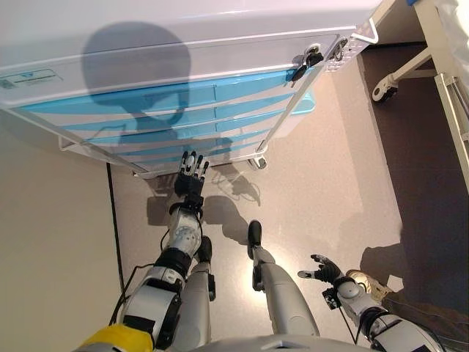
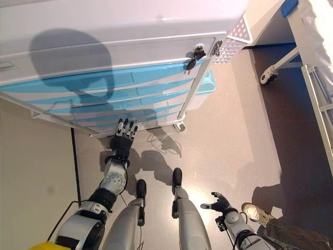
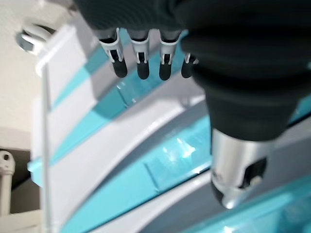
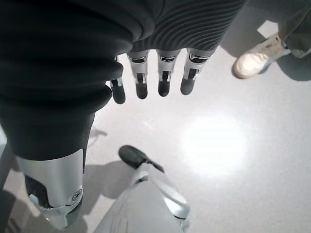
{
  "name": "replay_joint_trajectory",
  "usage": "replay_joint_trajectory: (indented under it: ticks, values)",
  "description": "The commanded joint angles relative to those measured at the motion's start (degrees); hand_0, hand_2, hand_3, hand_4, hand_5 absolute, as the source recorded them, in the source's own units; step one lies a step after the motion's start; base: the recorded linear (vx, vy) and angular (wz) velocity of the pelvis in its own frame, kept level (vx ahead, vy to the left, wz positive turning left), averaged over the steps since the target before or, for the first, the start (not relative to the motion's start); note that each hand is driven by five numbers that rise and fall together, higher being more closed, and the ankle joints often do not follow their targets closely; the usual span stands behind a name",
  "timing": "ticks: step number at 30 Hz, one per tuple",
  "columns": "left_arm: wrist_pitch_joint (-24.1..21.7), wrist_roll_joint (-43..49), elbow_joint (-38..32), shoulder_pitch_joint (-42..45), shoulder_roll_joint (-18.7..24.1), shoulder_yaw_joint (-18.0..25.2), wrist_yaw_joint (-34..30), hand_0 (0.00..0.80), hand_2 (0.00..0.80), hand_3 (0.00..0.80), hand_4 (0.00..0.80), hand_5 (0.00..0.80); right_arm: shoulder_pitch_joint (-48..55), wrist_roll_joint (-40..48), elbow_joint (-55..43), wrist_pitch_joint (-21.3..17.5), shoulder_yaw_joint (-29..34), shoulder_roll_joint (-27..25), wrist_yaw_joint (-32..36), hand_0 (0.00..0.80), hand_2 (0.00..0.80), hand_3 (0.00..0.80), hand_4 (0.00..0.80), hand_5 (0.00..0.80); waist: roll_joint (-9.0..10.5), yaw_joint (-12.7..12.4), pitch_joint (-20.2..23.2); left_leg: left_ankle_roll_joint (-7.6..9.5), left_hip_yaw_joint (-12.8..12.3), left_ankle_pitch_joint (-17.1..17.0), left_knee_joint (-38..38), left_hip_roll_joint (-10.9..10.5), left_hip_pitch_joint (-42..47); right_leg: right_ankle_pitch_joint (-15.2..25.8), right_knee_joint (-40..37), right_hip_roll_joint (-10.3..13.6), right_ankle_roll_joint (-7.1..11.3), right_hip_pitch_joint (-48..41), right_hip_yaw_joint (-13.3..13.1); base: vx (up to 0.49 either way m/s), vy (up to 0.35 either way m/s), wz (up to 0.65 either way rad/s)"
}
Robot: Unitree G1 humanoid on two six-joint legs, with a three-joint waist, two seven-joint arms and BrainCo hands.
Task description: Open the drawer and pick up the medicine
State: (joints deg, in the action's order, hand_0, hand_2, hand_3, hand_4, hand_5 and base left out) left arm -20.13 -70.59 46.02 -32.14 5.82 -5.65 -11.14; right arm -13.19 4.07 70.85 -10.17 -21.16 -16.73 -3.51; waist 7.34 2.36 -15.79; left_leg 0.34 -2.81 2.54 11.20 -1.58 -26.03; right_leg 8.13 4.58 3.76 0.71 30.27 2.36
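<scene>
A white cabinet [image 1: 183,66] with several light-blue drawer fronts [image 1: 146,121] stands before me, all drawers closed. No medicine shows. My left hand [image 1: 191,174] reaches toward the lowest drawers with fingers straight, close to the fronts and holding nothing. In the left wrist view its fingertips [image 3: 142,70] hover just off a blue drawer front [image 3: 146,160]. My right hand [image 1: 325,270] hangs low at the right, open and empty above the floor.
The cabinet rides on castors [image 1: 258,163], with keys [image 1: 306,62] hanging at its upper right corner. A bed frame with a wheel [image 1: 381,92] stands at the far right. A person's shoe [image 1: 366,282] is on the floor beside my right hand.
</scene>
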Motion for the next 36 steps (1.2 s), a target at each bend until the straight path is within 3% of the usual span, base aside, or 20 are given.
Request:
replay_joint_trajectory:
  ticks: [1, 14, 36]
  values:
    - [-3.14, 0.93, -3.44, -4.86, 0.86, 1.75, 0.46, 0.0, 0.0, 0.0, 0.0, 0.0, 1.38, 1.08, -0.61, -1.45, -0.97, -2.95, -0.16, 0.0, 0.0, 0.0, 0.0, 0.0, -0.28, -0.04, 0.43, 1.56, 1.87, -3.94, -3.4, -1.34, -2.39, -2.96, 3.91, -1.32, 1.32, -1.42, 1.23, 0.0, 0.0, 0.0]
    - [-6.29, 0.67, -7.28, -11.39, 3.03, 3.32, 3.26, 0.0, 0.0, 0.0, 0.0, 0.0, 1.12, 1.43, -0.42, -1.48, -2.2, -3.38, 0.28, 0.0, 0.0, 0.0, 0.0, 0.0, 0.11, 0.31, 0.39, 1.46, 1.93, -3.7, -2.5, -1.19, -3.57, -3.31, 5.21, -1.18, 1.17, -0.16, 1.55, 0.0, 0.0, 0.0]
    - [-6.96, 0.93, -16.96, -8.19, 3.2, 0.76, 0.53, 0.0, 0.0, 0.0, 0.0, 0.0, 2.86, -0.45, 0.8, -1.46, -3.48, -4.65, 1.4, 0.0, 0.0, 0.0, 0.0, 0.0, -0.85, -0.66, 1.0, 1.48, 2.16, -3.61, -2.62, -1.54, -1.41, -4.58, 7.57, -0.72, 0.79, -1.64, 1.98, 0.003, -0.003, 0.01]
